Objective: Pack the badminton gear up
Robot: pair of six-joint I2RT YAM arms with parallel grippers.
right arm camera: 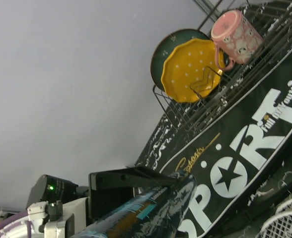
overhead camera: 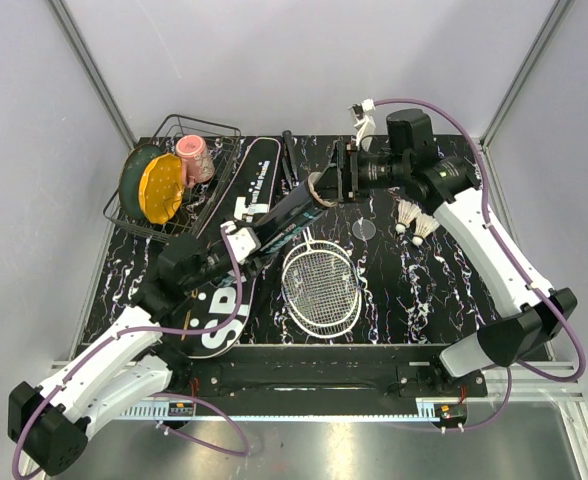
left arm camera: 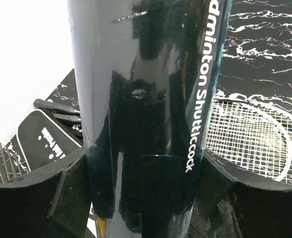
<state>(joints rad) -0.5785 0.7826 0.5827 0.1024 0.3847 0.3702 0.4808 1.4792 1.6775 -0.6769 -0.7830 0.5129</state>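
My left gripper [overhead camera: 242, 240] is shut on the long black tube [overhead camera: 284, 212], lettered "Badminton Shuttlecock" [left arm camera: 141, 124], and holds it slanted above the bag, open end up and to the right. My right gripper [overhead camera: 332, 180] is at that open end; its own fingers do not show in the right wrist view, where the tube [right arm camera: 156, 213] fills the bottom. The racket's white-strung head [overhead camera: 321, 285] lies on the table beside the tube. Two white shuttlecocks [overhead camera: 408, 214] lie at the right. The black "SPORT" bag [overhead camera: 224, 300] lies flat under the left arm.
A wire basket [overhead camera: 134, 215] at the back left holds yellow and green plates [overhead camera: 161, 190] and a pink cup [overhead camera: 194, 157]. A small clear round lid [overhead camera: 364, 230] lies near the shuttlecocks. The racket's black handle [overhead camera: 288, 155] points to the back wall.
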